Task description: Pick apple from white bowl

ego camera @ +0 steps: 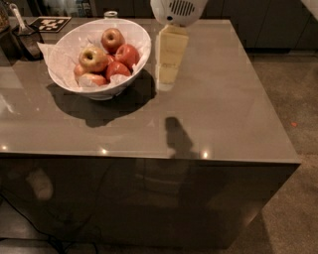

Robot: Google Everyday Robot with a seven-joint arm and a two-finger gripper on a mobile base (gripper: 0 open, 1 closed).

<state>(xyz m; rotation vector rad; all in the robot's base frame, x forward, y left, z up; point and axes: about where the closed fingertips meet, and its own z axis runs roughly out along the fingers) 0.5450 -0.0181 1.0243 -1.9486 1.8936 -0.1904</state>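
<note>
The white bowl (63, 74), lined with crumpled white paper, stands at the back left of the grey table. It holds several apples. The golden-green apple (93, 58) lies near the bowl's middle, on top of the others. A redder, yellow-streaked apple (113, 38) sits behind it, and plain red apples (128, 54) lie to its right. My gripper (167, 82) hangs cream-coloured from a white wrist (178, 11), pointing down just right of the bowl's rim, above the tabletop. It holds nothing.
A dark container with a utensil (22, 35) and a black-and-white marker card (49, 23) sit at the back left. A small glass jar (111, 15) stands behind the bowl. The table's front edge (149, 158) and right edge (271, 94) drop to the floor.
</note>
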